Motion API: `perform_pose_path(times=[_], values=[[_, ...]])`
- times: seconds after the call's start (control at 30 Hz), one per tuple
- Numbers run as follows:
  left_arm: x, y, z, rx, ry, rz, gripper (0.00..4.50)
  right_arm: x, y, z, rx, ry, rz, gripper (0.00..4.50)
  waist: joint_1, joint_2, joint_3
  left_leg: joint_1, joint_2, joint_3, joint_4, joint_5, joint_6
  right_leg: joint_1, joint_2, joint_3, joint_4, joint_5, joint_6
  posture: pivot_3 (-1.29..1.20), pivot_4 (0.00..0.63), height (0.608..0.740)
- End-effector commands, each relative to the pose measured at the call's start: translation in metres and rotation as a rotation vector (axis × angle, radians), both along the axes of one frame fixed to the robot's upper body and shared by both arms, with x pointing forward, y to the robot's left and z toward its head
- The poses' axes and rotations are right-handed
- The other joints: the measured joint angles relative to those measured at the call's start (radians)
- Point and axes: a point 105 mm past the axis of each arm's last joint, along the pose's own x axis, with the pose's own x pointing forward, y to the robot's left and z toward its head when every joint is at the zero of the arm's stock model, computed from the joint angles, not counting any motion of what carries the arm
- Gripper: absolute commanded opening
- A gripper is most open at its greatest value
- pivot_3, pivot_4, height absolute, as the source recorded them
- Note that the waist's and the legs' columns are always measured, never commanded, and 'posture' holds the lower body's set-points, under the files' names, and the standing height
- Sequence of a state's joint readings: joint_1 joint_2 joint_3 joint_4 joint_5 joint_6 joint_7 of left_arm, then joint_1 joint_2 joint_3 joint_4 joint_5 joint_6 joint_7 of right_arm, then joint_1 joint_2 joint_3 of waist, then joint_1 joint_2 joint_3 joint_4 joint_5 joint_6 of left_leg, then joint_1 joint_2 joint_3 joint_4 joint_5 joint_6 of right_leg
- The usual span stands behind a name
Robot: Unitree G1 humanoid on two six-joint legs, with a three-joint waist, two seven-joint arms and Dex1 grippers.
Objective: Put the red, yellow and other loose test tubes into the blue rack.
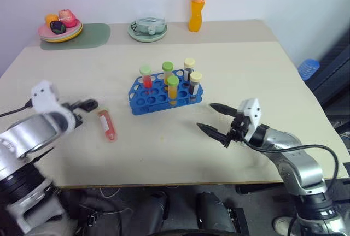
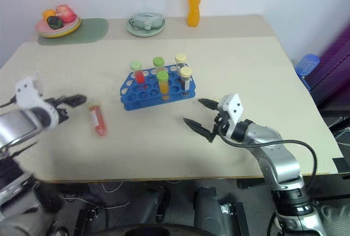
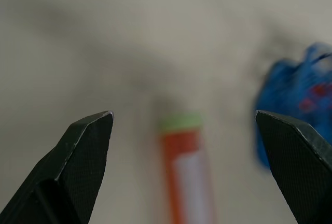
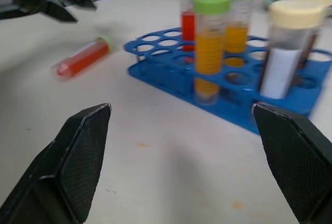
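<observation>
The blue rack point(image 1: 143, 100) stands at the table's middle and holds several upright capped tubes with red, yellow-orange and dark fillings. One loose test tube point(image 1: 107, 125), red-orange with a green cap, lies flat on the table to the left of the rack. My left gripper point(image 1: 85, 110) hovers open just left of that tube. In the left wrist view the tube point(image 3: 188, 172) lies ahead between the spread fingers, untouched. My right gripper point(image 1: 205, 116) is open and empty, in front of and to the right of the rack, pointing toward the rack point(image 4: 171, 73).
Along the back edge stand a tall orange drink bottle point(image 1: 197, 4), a pale green dish point(image 1: 147, 29) and a plate of fruit point(image 1: 60, 28) on a green mat. A blue object point(image 1: 309, 68) sits off the table's right side. The front edge runs well clear of both grippers.
</observation>
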State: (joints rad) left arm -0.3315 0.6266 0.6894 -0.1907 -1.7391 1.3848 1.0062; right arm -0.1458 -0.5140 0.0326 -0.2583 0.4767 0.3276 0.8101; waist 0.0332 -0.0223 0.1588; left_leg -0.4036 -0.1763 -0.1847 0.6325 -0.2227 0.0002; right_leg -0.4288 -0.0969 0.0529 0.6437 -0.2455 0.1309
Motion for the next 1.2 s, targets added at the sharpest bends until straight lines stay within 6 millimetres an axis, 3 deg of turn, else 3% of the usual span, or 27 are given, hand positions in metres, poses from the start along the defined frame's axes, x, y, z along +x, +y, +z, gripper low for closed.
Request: perform_pose_path(times=[0.03, 0.17, 0.47, 0.8, 1.13, 1.2], values=[[-0.003, -0.016, 0.012, -0.013, 0.013, 0.037, 4.47, 0.003, 0.01, 0.007, 0.029, -0.044, 0.039, 4.5, 0.012, 0.001, 0.0, 0.001, 0.0, 0.001, 0.0, -0.001, -0.001, 0.001, 0.0, 0.0, 0.0, 0.0, 0.0, 0.0, 0.15, 0.74], [0.001, -0.035, 0.017, 0.005, 0.001, 0.075, 4.47, 0.006, 0.014, 0.003, 0.036, -0.043, 0.049, 4.5, 0.024, 0.001, 0.0, 0.012, 0.0, 0.001, -0.002, -0.007, 0.005, 0.009, 0.0, 0.0, -0.005, 0.0, -0.001, 0.0, 0.15, 0.74], [0.008, -0.059, 0.009, -0.064, 0.104, 0.208, 4.47, 0.006, 0.005, 0.002, 0.04, -0.049, 0.04, 4.5, 0.011, 0.002, 0.0, 0.012, 0.001, 0.005, -0.004, -0.005, -0.001, 0.009, 0.0, 0.002, -0.008, 0.0, 0.0, 0.0, 0.15, 0.74], [0.035, -0.036, -0.009, -0.051, 0.302, 0.216, 4.47, 0.004, 0.004, 0.002, 0.036, -0.053, 0.021, 4.5, 0.009, 0.003, 0.0, 0.012, 0.002, 0.006, -0.004, -0.005, -0.001, 0.006, 0.003, 0.002, -0.007, 0.0, 0.0, 0.0, 0.15, 0.74], [0.05, -0.054, -0.036, -0.048, 0.475, 0.047, 4.47, 0.003, 0.004, 0.006, 0.035, -0.066, -0.002, 4.5, 0.006, 0.002, 0.0, 0.012, 0.002, 0.006, -0.004, -0.004, 0.0, 0.006, 0.002, 0.002, -0.007, 0.0, 0.0, 0.0, 0.15, 0.74], [0.05, -0.05, -0.038, -0.035, 0.497, 0.039, 3.97, 0.002, 0.004, 0.006, 0.035, -0.066, -0.005, 4.5, 0.006, 0.003, -0.001, 0.011, 0.002, 0.006, -0.004, -0.004, 0.0, 0.005, 0.002, 0.003, -0.007, 0.0, 0.0, 0.0, 0.15, 0.74]])
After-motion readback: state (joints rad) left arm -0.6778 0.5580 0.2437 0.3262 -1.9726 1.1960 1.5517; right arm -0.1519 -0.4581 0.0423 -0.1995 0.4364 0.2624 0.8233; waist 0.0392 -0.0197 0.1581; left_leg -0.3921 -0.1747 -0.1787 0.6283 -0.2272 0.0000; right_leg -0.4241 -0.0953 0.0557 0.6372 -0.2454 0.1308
